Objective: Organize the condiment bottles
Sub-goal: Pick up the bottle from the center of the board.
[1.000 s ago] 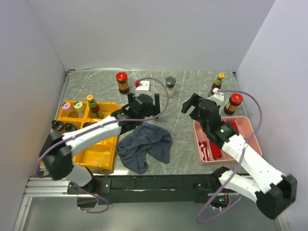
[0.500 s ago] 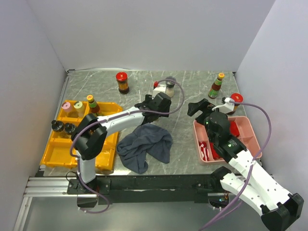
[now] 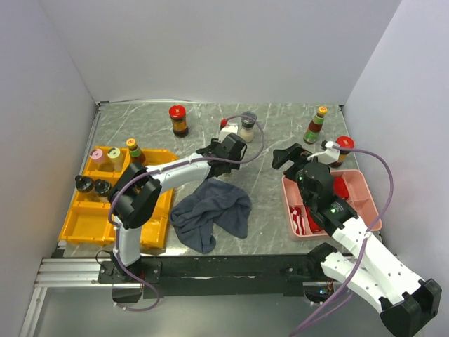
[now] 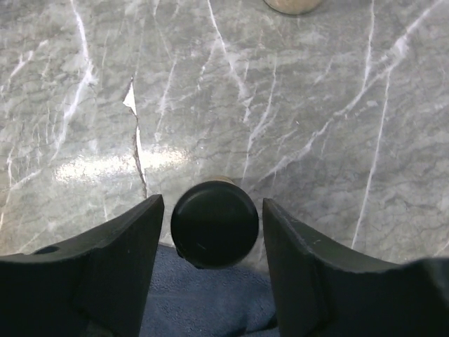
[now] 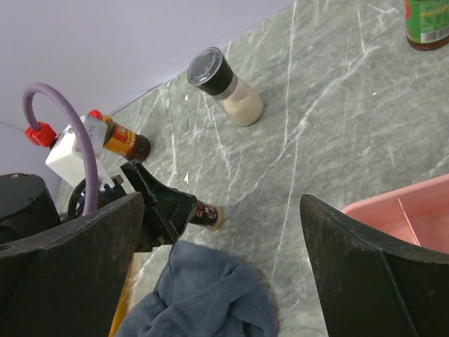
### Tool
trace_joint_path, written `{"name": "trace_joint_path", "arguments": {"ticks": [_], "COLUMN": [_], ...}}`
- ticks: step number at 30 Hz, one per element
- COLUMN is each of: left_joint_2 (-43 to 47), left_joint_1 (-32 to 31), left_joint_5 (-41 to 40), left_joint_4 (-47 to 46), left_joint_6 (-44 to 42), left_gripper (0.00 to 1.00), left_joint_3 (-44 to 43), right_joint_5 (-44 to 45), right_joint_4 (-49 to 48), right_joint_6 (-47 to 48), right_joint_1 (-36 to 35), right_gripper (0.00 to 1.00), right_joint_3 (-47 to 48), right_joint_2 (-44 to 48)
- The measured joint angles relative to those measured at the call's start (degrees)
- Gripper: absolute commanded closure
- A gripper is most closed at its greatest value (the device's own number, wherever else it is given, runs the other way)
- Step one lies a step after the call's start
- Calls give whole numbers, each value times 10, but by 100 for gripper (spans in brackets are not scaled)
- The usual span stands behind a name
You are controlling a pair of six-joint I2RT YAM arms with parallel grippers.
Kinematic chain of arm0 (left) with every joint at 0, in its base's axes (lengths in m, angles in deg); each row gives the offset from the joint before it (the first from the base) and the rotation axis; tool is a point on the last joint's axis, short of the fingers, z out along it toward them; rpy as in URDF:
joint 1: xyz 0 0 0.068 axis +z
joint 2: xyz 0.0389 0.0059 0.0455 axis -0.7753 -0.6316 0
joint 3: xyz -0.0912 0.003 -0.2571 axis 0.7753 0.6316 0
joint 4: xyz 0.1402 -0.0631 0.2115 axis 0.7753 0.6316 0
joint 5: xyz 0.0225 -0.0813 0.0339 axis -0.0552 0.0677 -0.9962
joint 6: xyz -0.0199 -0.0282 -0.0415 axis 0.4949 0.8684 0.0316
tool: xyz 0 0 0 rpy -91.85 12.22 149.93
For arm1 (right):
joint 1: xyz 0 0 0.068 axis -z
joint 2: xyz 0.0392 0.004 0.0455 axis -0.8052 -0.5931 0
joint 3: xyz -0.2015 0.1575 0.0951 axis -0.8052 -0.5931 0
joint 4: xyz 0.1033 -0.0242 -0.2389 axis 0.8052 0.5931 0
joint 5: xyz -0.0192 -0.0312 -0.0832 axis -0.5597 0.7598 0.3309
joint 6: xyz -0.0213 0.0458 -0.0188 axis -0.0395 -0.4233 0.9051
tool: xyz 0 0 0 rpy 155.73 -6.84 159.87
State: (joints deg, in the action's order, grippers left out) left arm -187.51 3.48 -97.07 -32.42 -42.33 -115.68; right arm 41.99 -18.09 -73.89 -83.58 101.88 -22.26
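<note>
A small black-capped bottle [image 4: 215, 224] stands at the far edge of the dark cloth [image 3: 210, 210]. My left gripper [image 4: 212, 207] straddles it from above, jaws narrowed to a thin gap either side of the cap; the right wrist view shows its labelled body [image 5: 210, 215] below the fingers. My right gripper [image 3: 287, 158] hovers wide open and empty beside the pink tray [image 3: 366, 184]. Loose bottles stand at the back: a red-capped jar [image 3: 178, 119], a grey-capped jar [image 3: 248, 126], an orange-capped bottle [image 3: 317, 124] and another red-capped jar [image 3: 340, 149].
The yellow tray [image 3: 91, 225] at the left holds pink-capped [image 3: 96, 156], pale-green-capped [image 3: 114, 154] and black-capped [image 3: 83, 183] bottles. Red items lie in the pink tray. The cloth is crumpled near the front middle. Purple cables loop above both wrists.
The left gripper came down over the black-capped bottle, then its jaws narrowed around the cap. The right arm has barely moved from beside the pink tray.
</note>
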Motion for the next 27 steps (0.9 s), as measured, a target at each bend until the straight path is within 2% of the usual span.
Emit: {"name": "trace_joint_path", "arguments": {"ticks": [2, 7, 9, 19, 27], "left_joint_2": [0, 0, 0, 10, 96], "left_joint_1": [3, 5, 5, 5, 5], "left_joint_5": [0, 0, -1, -72, -173], "left_joint_4": [0, 0, 5, 89, 201], "left_joint_6": [1, 1, 3, 61, 172], "left_gripper": [56, 79, 97, 99, 99], "left_joint_3": [0, -1, -3, -30, -24], "right_joint_5": [-2, -8, -12, -23, -33], "right_joint_4": [-4, -7, -7, -7, -8], "right_joint_6": [2, 4, 5, 10, 12], "right_joint_1": [0, 0, 0, 0, 0], "right_gripper": [0, 0, 0, 0, 0], "right_joint_3": [0, 0, 0, 0, 0], "right_joint_2": [-2, -16, -22, -36, -43]}}
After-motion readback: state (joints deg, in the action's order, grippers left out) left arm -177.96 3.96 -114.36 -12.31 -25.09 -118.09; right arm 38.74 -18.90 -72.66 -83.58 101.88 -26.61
